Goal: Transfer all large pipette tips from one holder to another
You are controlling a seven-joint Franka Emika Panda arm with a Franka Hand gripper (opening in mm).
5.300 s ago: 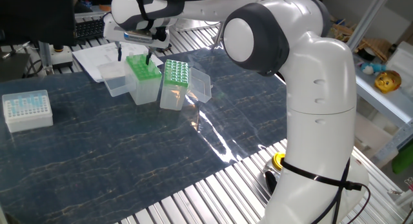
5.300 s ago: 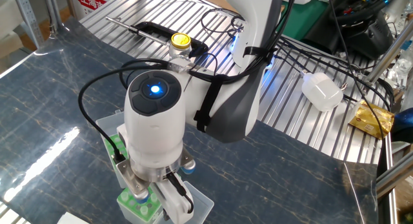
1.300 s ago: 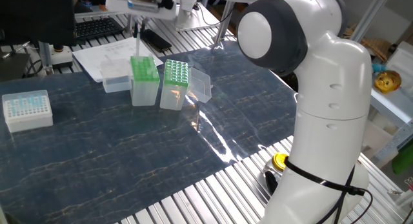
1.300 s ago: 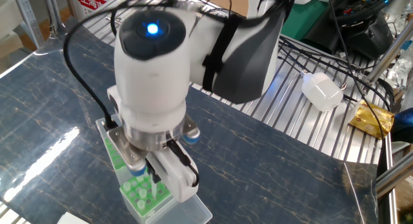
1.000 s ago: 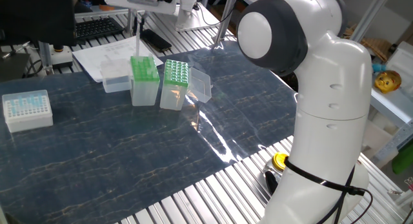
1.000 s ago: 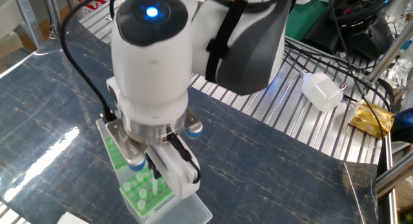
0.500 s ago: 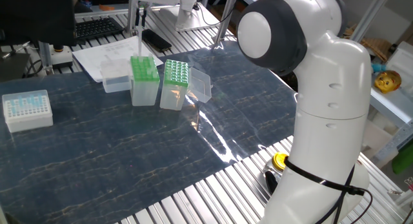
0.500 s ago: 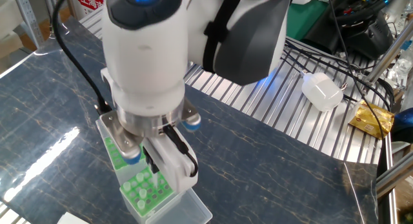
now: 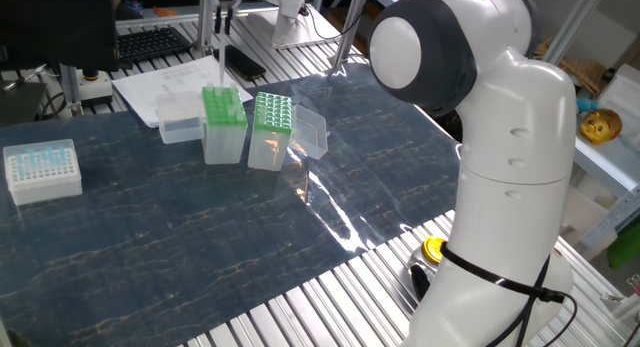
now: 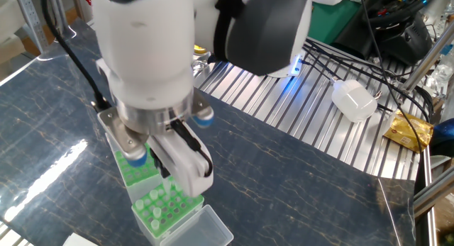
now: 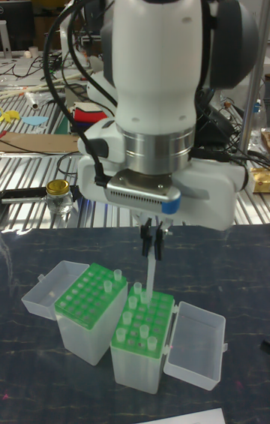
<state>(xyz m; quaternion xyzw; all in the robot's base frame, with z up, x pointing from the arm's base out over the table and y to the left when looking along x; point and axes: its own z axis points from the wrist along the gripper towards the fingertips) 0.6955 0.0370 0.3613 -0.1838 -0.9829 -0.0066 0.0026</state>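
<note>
The hand [image 11: 152, 233] is closed on one slender, clear-whitish tapered pipette tip [image 11: 149, 270], gripping its top so that it hangs upright, point down. Directly below the hand stands a clear plastic box with a green perforated rack [image 11: 142, 321]; the tip's point is just above or at this rack, and I cannot tell if it touches. A few more tips stand in that rack. Beside it, off to one side of the hand, a second green-topped clear box [image 11: 91, 295] carries a tip at its corner. Both boxes have hinged clear lids [image 11: 195, 340] hanging open above the dark marbled bench [image 9: 200, 237]. Well away from the hand sits a white box of pale-blue tips [image 9: 41, 170].
</note>
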